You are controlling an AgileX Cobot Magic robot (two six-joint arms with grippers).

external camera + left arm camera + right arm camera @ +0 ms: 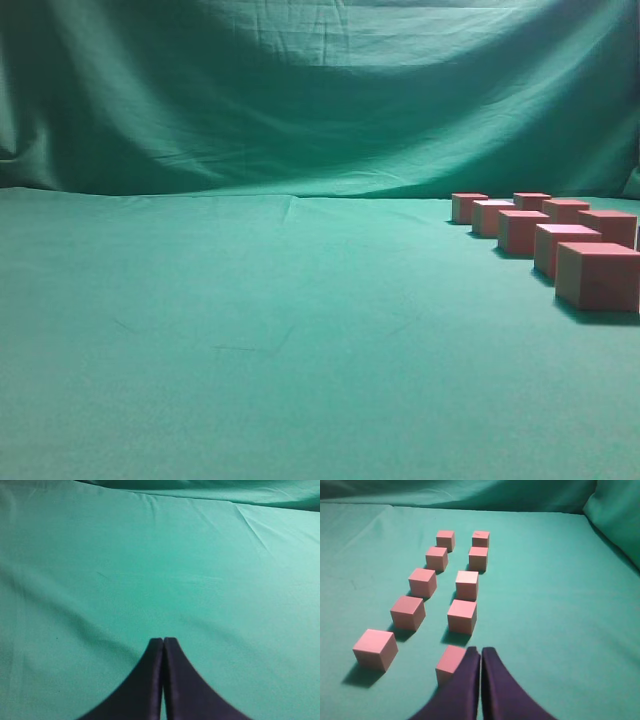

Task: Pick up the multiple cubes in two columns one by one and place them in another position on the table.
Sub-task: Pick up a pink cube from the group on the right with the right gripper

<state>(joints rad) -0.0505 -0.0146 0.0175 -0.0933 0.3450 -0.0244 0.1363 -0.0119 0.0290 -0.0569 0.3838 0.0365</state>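
Green-clothed table [550, 605] carries ten pink cubes [462, 616] in two columns.

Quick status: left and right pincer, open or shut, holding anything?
Left pincer: shut, empty, over bare green cloth.
Right pincer: shut, holding nothing, above the nearest pink cube.

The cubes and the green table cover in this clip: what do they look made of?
The cubes: rigid, matte pink-red, with sharp edges and flat, glare-free faces; painted wood or dense foam, the look leaves it open. The table cover: green cloth, matte, showing creases and soft folds, and it continues up as a draped backdrop.
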